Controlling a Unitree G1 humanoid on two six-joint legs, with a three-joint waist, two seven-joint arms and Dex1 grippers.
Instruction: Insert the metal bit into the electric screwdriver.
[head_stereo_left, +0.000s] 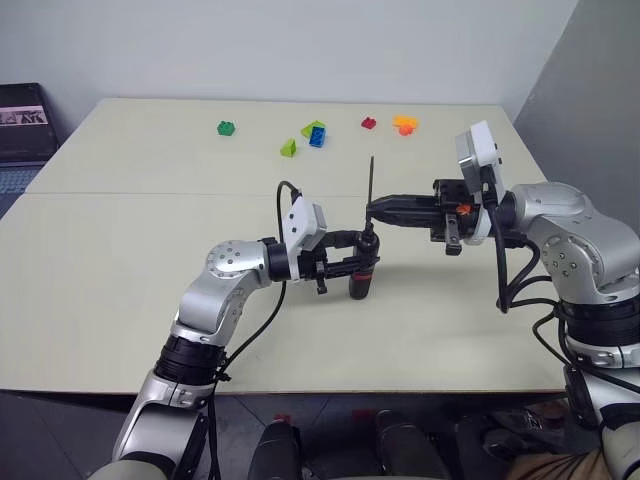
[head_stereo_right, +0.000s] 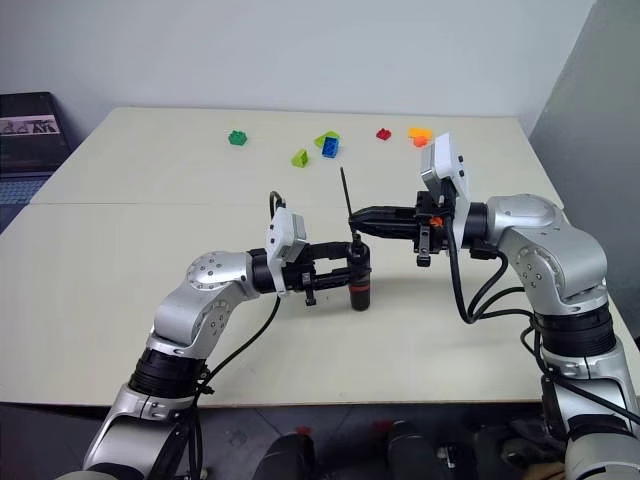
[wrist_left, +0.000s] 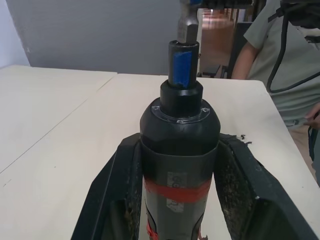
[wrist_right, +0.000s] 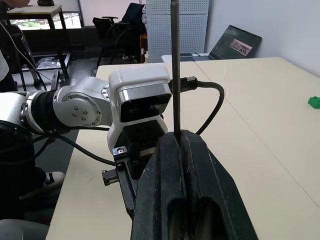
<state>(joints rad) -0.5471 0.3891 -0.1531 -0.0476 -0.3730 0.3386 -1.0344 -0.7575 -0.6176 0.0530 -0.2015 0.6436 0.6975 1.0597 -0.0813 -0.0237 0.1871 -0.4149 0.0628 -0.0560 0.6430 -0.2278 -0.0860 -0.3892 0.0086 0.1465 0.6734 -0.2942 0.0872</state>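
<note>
Screwdriver: I have the electric screwdriver (head_stereo_left: 361, 272) upright over the table (head_stereo_left: 120, 260), the left gripper (head_stereo_left: 352, 258) clamped on its body from nine o'clock.
Bit: the metal bit (head_stereo_left: 371, 180) stands vertical, the right gripper (head_stereo_left: 375, 211) pinched tight on its lower part from three o'clock, directly above the nose.
Handling: I judge the bit light, stiff, slippery; it may swivel. I'd hold low, near the tip.

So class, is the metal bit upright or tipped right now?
Nearly upright: the metal bit rises from the right gripper, directly over the electric screwdriver. Whether it is seated, cannot tell.
</note>
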